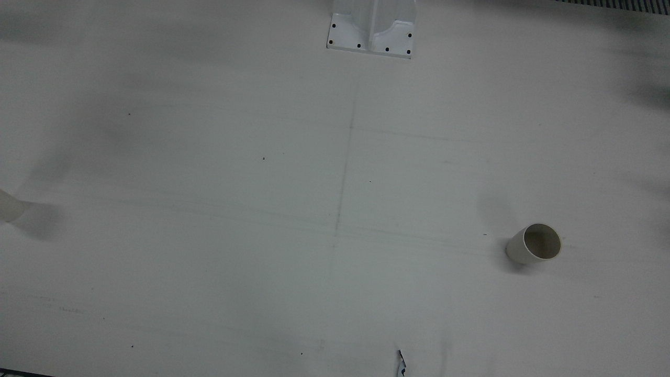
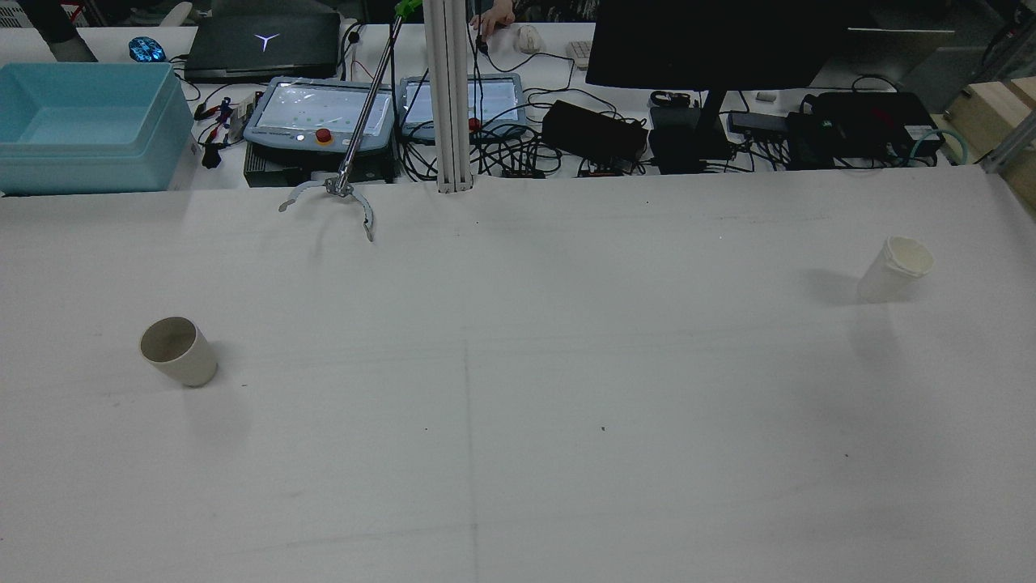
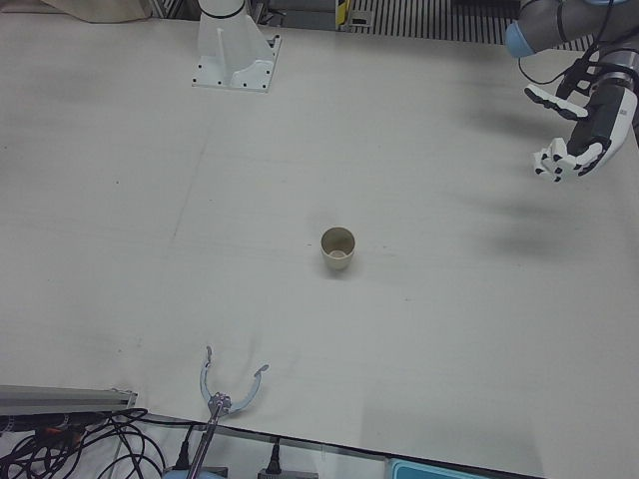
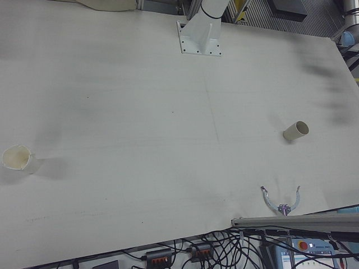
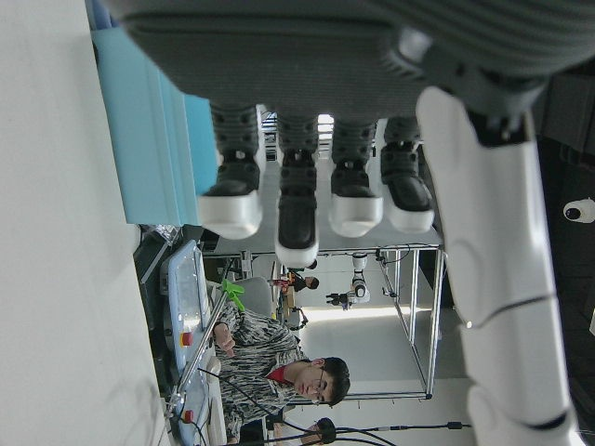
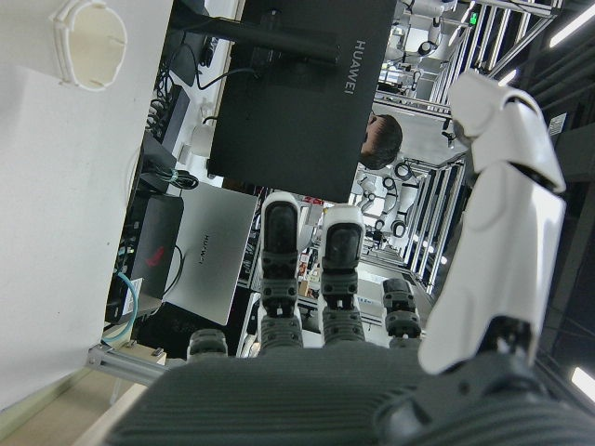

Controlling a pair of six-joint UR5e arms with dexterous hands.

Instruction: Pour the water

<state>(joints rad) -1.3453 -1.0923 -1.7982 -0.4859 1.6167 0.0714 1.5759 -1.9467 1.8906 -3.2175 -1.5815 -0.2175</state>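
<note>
Currently two cups on the table (image 2: 518,453), both upright, well apart from each other. Beige cup (image 2: 179,351) sits on the robot's left half, open mouth up, inside looks dark; can't tell if there's water in it. Same cup shows in the front view (image 1: 534,243), left-front view (image 3: 337,249) and right-front view (image 4: 295,131). White translucent cup (image 2: 895,269) stands on the robot's right half, nearer the far edge; rim looks doubled or ribbed. It's at the left edge of the right-front view (image 4: 18,159), barely clipped into the front view (image 1: 8,205), and visible rim-on in the right hand view (image 6: 91,42).

Left hand (image 3: 576,122) hangs in the air off to the robot's left, well apart from the beige cup, fingers spread, holding nothing. Left hand view confirms: fingers (image 5: 297,209) extended, nothing between them and the thumb. Right hand (image 6: 390,307) only shows in its own camera: fingers straight and apart, empty, white cup well ahead of it.

A metal claw-type grabber tool (image 2: 336,194) lies at the far table edge, its pole leaning up toward the operators' desk. White column (image 2: 450,97) stands just beside it. Behind: blue plastic bin (image 2: 81,121), two teach pendants (image 2: 324,117), a black monitor (image 2: 712,40), cable clutter. A person (image 5: 270,358) sits at the desk.
</note>
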